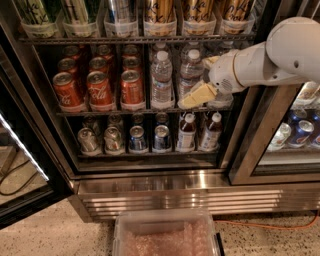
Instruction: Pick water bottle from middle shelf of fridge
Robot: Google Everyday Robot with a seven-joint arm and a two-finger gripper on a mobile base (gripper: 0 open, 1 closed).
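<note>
The fridge (pixel 200 192) stands open in front of me. Its middle shelf (pixel 100 113) holds red soda cans (pixel 100 88) on the left and clear water bottles with white caps to their right, one (pixel 161 76) in the middle and one (pixel 191 70) beside it. My gripper (pixel 204 78) reaches in from the right on a white arm, level with this shelf. Its yellowish fingers are apart: the lower finger (pixel 198 95) lies across the base of the right-hand bottle and the upper finger sits near that bottle's shoulder. Anything further right on the shelf is hidden by the wrist.
The top shelf holds tall cans (pixel 155 12). The bottom shelf holds small cans (pixel 137 138) and dark-liquid bottles (pixel 186 131). The open glass door (pixel 20 150) is on the left and a closed door frame (pixel 260 135) on the right. A clear bin (pixel 165 235) sits on the floor.
</note>
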